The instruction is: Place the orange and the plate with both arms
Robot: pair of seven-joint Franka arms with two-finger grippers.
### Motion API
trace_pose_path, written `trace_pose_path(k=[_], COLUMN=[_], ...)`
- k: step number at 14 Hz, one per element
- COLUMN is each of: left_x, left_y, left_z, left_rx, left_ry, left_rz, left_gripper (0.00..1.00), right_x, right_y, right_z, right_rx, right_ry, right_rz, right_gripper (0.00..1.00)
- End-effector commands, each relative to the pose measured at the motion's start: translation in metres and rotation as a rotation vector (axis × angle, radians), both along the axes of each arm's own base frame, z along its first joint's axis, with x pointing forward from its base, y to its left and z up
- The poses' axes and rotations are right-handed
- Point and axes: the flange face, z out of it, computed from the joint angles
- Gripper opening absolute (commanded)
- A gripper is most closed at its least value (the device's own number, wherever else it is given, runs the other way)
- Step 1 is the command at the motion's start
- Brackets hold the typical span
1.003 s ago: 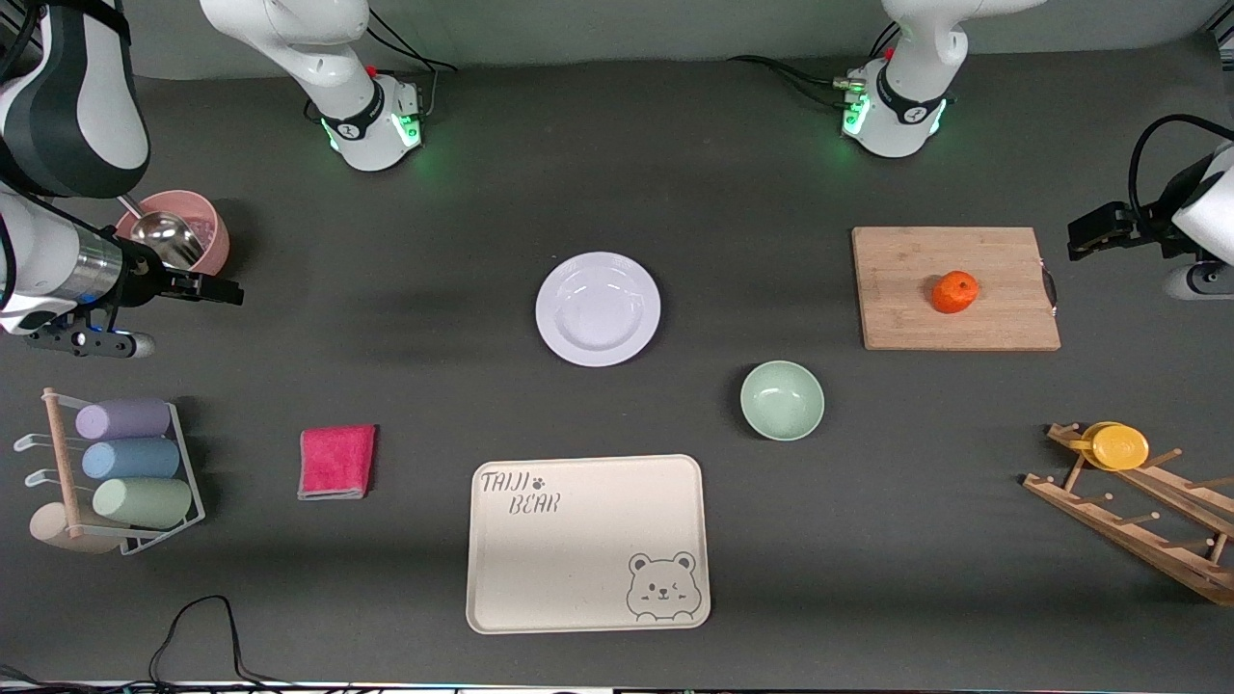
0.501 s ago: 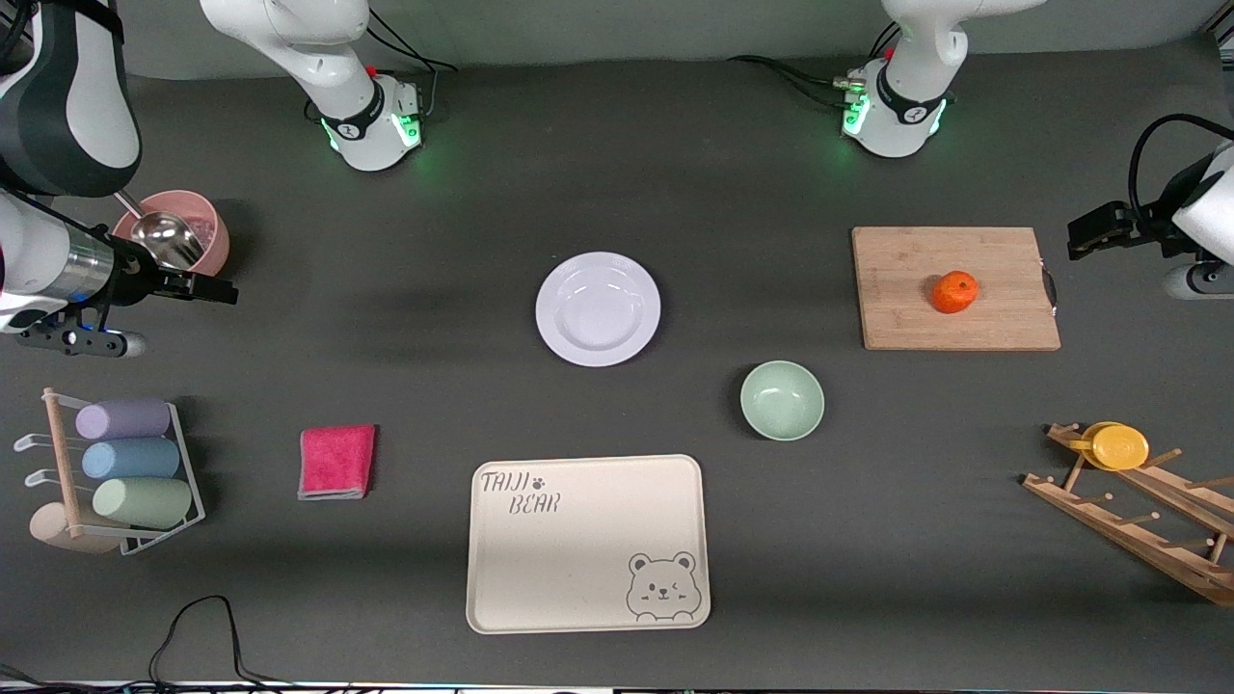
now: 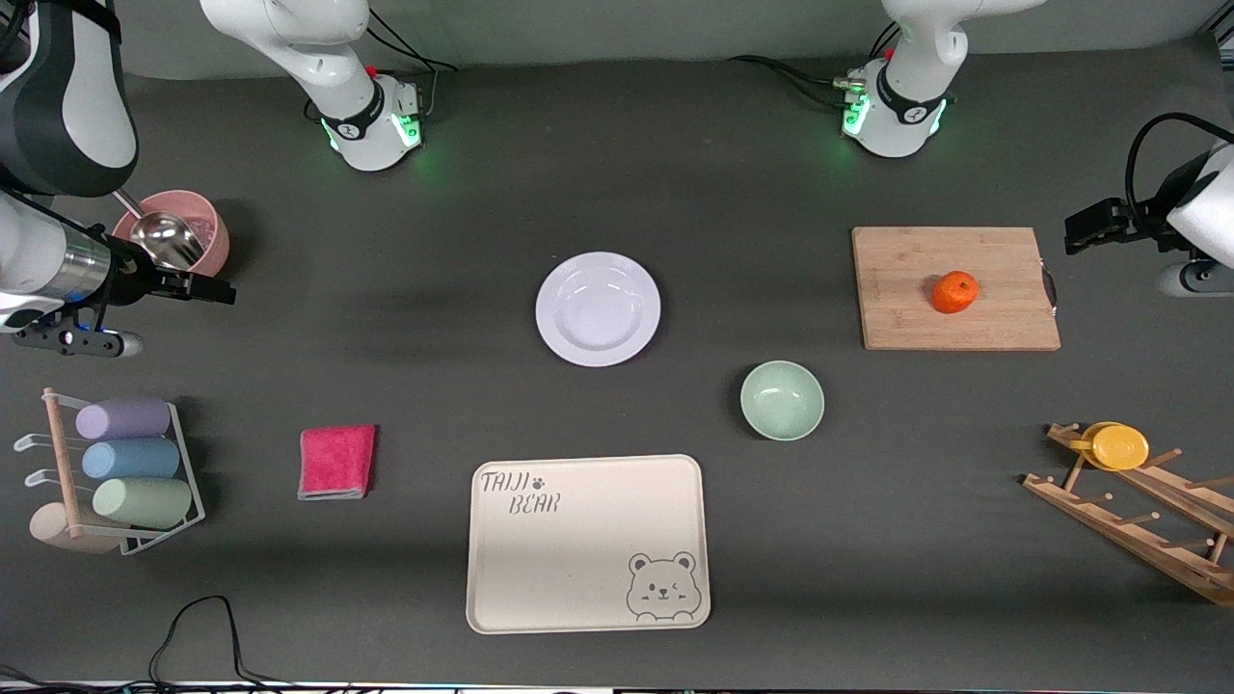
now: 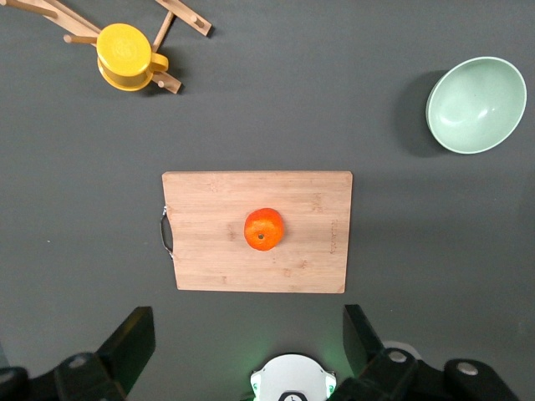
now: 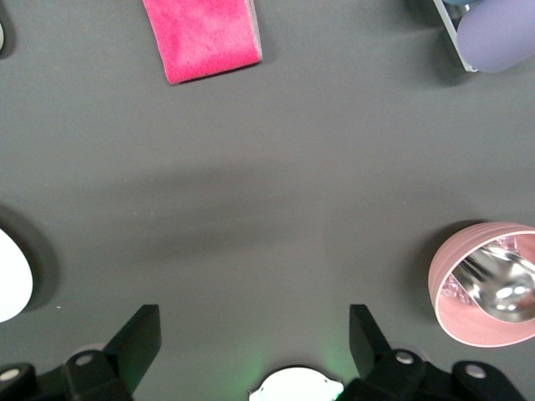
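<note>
The orange point(image 3: 954, 291) is seen resting near the middle of a bamboo cutting board point(image 3: 906, 318) toward the left arm's end of the table, stem spot up in the left wrist view point(image 4: 263, 229). The white plate point(image 3: 598, 308) lies flat on the dark mat at the table's centre, well apart from the board; only a sliver of its rim is caught in the right wrist view point(image 5: 10, 280).

Taking the plate as the clock's centre in the front view, the orange is found at about three o'clock, a pale green bowl point(image 3: 782, 400) at about four, the beige bear-printed tray point(image 3: 588, 578) at six, and a folded pink cloth point(image 3: 336, 461) at about eight. A pink bowl with a steel ladle point(image 3: 178, 236) stands at about nine to ten o'clock.

The left gripper point(image 3: 1094, 228) is held in the air by the board's handle end, its fingers point(image 4: 129, 338) spread wide with nothing between them. The right gripper point(image 3: 198, 287) hangs by the pink bowl, its fingers point(image 5: 138, 334) likewise parted and empty.

Neither task thing is gripped, so the approach step is probably in hand, though no travel can be read from one moment. Next, the left gripper would need to be centred over the orange and lowered, and the right brought across to the plate's rim, which, being shallow and glossy, likely calls for an edge pinch.
</note>
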Motion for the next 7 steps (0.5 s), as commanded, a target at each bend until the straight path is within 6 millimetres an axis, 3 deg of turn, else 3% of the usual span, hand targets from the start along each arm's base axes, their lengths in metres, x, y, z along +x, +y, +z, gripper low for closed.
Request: trace_pose_path(k=[1, 4, 7], left_x=[-0.027, -0.052, -0.098], left_y=[0.000, 0.007, 0.012], left_z=[0.003, 0.002, 0.006], left_rx=[0.002, 0.012, 0.027], left_ry=[0.000, 0.009, -0.018], left_rz=[0.003, 0.021, 0.029], left_gripper=[1.00, 1.00, 1.00], right_x=[0.004, 0.004, 0.004], right_y=[0.000, 0.001, 0.001], right_z=[0.002, 0.002, 0.001], right_rx=[0.011, 0.011, 0.011], right_ry=[0.018, 0.021, 0.021], right_rz=[-0.013, -0.010, -0.008], right_gripper=[1.00, 1.00, 1.00])
